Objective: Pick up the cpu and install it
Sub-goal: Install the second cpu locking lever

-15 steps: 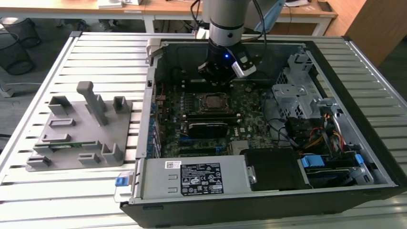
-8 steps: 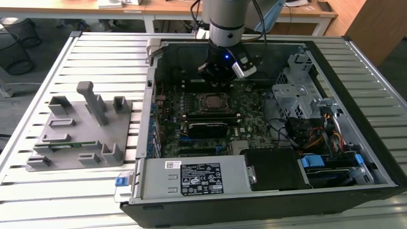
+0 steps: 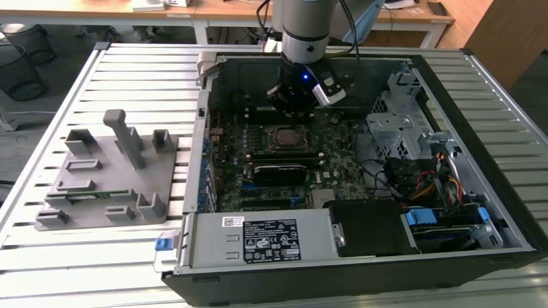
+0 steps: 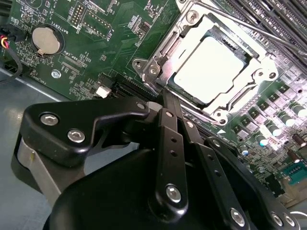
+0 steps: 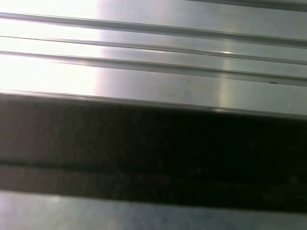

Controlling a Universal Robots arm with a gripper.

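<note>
The cpu [image 4: 209,64] sits in the socket [image 4: 249,60] inside the case [image 3: 479,77]; the tray [image 3: 107,186] lies to the exterior view's left of the case.

End effector [image 3: 291,108] hangs inside the open computer case [image 3: 479,70], just above the board w/ free air over the socket [image 3: 283,136], where the chip [image 4: 208,67] sits. Tight on the exterior view's right: metal drive cage [image 3: 402,128] and cable bundle [image 3: 428,186]. Near side blocked by power supply box [image 3: 256,237] and black heatsink [image 3: 276,173]. Outside the case, slatted surface [image 3: 128,70] is open around the grey tray [image 3: 111,173].
</note>
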